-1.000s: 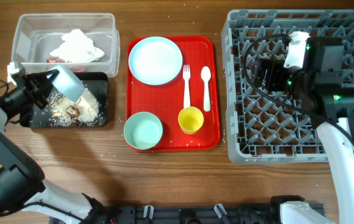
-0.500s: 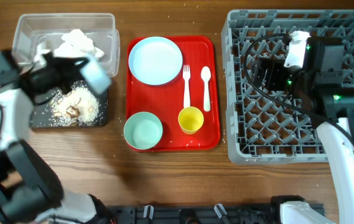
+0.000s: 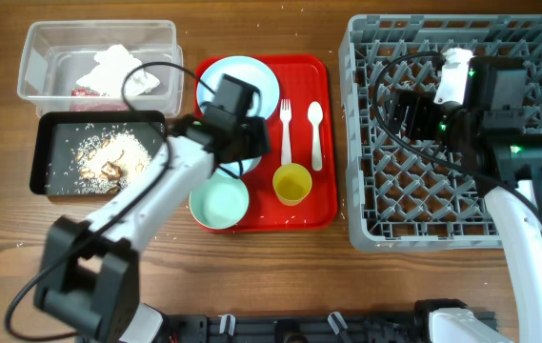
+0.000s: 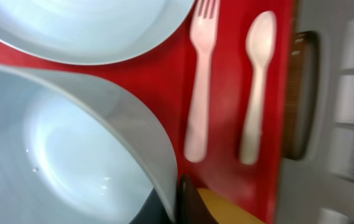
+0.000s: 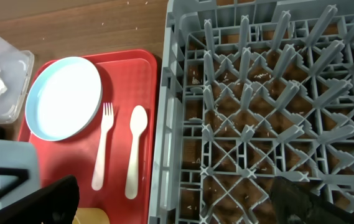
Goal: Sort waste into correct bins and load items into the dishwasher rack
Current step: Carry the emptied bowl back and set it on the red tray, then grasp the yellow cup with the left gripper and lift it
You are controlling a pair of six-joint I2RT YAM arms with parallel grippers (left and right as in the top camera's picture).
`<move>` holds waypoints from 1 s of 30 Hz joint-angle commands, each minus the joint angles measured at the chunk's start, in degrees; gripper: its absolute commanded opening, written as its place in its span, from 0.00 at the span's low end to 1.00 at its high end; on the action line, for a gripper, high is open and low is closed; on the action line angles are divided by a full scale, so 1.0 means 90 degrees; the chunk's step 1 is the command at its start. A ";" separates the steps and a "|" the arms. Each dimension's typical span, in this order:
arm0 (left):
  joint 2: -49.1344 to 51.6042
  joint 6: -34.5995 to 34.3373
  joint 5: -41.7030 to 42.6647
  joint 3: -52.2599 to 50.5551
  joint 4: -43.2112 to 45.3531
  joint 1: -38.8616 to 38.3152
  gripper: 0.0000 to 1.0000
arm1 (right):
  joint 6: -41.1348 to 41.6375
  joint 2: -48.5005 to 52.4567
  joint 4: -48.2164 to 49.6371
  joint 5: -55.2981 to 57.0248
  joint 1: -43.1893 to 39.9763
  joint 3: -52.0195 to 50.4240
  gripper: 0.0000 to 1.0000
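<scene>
My left gripper (image 3: pixel 242 148) is shut on the rim of the pale blue bowl (image 4: pixel 58 143) and holds it over the red tray, between the pale blue plate (image 3: pixel 269 90) and the yellow cup (image 3: pixel 291 183). The mint-green bowl (image 3: pixel 219 200), white fork (image 3: pixel 286 131) and spoon (image 3: pixel 315 133) lie on that tray. My right gripper (image 5: pixel 183 199) is open and empty above the grey dishwasher rack (image 3: pixel 366 143). The clear tub (image 3: pixel 32 57) holds the napkin (image 3: pixel 113 69) and red wrapper (image 3: pixel 85 92). The black tray (image 3: pixel 44 157) holds the food scraps (image 3: pixel 109 157).
The red serving tray (image 3: pixel 323 205) lies between the bins and the rack. The rack's floor is a lattice of upright pegs (image 5: pixel 245 93). A few crumbs are scattered on the wooden table (image 3: pixel 156 257).
My left arm has swung right from over the black tray to over the red tray, carrying the pale blue bowl. The right arm has not moved.
</scene>
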 commanded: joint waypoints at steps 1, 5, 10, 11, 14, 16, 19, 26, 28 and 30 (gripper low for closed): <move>0.0551 0.0311 -0.1090 0.0000 -0.0010 -0.0389 0.04 | 0.0066 0.0058 -0.0061 -0.0114 0.0027 0.0073 1.00; 0.0685 0.0311 -0.1090 0.0000 0.0104 -0.0432 0.14 | 0.0068 0.0061 -0.0129 -0.0112 0.0027 0.0073 1.00; 0.0529 0.0474 -0.1073 0.0141 0.0323 -0.0427 0.52 | 0.0066 0.0061 -0.0138 -0.0109 0.0027 0.0073 1.00; 0.0464 0.0653 -0.1064 0.0197 0.0301 -0.0430 0.57 | 0.0068 0.0070 -0.0138 -0.0131 0.0027 0.0073 1.00; 0.0119 0.0838 -0.1059 0.0508 -0.0498 -0.0427 0.63 | 0.0063 0.0080 -0.0134 -0.0131 0.0027 0.0073 1.00; -0.0158 0.0821 -0.1030 0.0561 -0.1268 -0.0430 0.63 | 0.0066 0.0080 -0.0151 -0.0131 0.0027 0.0073 1.00; -0.0262 0.0758 -0.0644 0.0561 -0.2050 -0.0430 0.62 | 0.0063 0.0083 -0.0092 -0.0131 0.0027 0.0073 1.00; -0.0039 0.0741 0.0180 0.0304 -0.2815 -0.0435 0.56 | 0.0068 0.0083 -0.0049 -0.0134 0.0027 0.0073 1.00; 0.0002 0.0741 0.0175 0.0087 -0.2727 -0.0435 0.56 | 0.0068 0.0083 -0.0053 -0.0136 0.0027 0.0073 1.00; 0.0005 0.0738 0.0177 -0.0005 -0.2608 -0.0435 0.54 | 0.0068 0.0083 -0.0044 -0.0134 0.0027 0.0073 1.00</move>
